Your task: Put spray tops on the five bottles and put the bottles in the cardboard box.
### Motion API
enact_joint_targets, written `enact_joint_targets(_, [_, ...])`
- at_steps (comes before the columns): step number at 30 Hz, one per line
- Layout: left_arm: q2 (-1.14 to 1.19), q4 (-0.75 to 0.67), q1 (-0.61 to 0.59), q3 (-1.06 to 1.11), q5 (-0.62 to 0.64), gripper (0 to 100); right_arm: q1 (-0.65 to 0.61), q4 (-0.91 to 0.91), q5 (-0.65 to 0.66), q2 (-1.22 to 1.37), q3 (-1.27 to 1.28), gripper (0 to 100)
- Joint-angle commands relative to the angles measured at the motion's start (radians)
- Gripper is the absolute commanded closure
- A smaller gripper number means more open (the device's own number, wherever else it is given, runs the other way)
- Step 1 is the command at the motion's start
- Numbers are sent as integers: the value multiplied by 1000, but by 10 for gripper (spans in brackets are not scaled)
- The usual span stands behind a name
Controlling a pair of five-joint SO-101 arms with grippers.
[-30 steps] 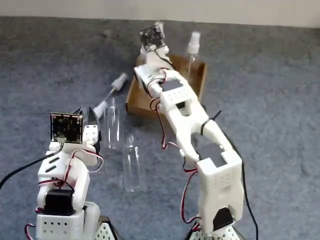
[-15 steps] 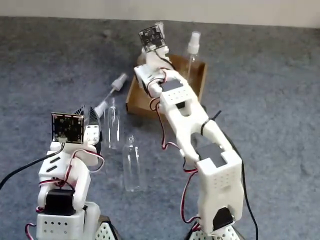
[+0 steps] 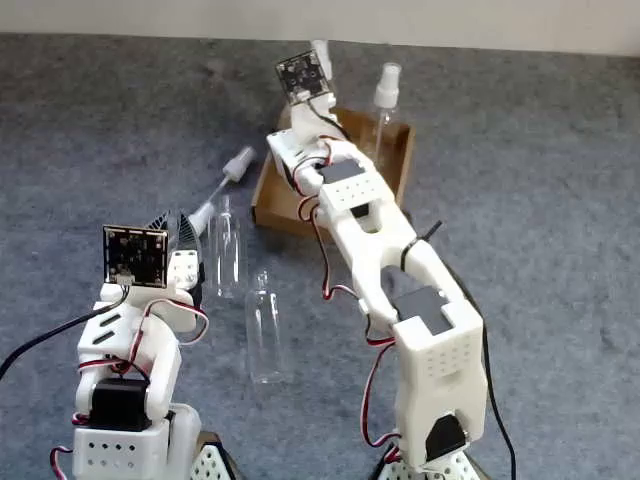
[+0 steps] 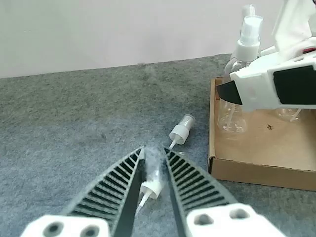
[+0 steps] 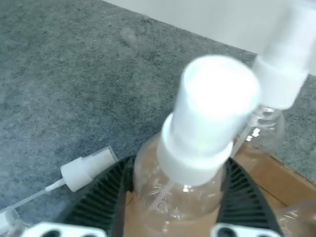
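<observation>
My right gripper is opening around a clear bottle with a white spray top, upright in the cardboard box. A second capped bottle stands in the box beside it. Two uncapped bottles lie on the carpet between the arms. My left gripper is open, low over the carpet, its fingers either side of a loose spray top. Another loose spray top lies just beyond it, toward the box.
Grey carpet covers the whole table. The right arm stretches diagonally across the middle to the box. A pale wall runs along the far edge behind the box.
The right gripper has shifted slightly and is opening around its capped bottle in the box. The left arm and the things on the carpet have stayed put.
</observation>
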Motion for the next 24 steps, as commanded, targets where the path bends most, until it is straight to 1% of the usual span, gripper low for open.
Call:
enact_joint_targets(1, [12,-2,19,-56,3,996,-10,35,9,-25,-16,802])
enact_joint_targets(8, [12,-2,19,-56,3,996,-10,35,6,-25,-15,798])
enact_joint_targets(16, [12,-2,19,-56,3,996,-10,38,8,-25,-10,711])
enact_joint_targets(24, [12,-2,19,-56,2,996,-10,39,9,-30,-10,707])
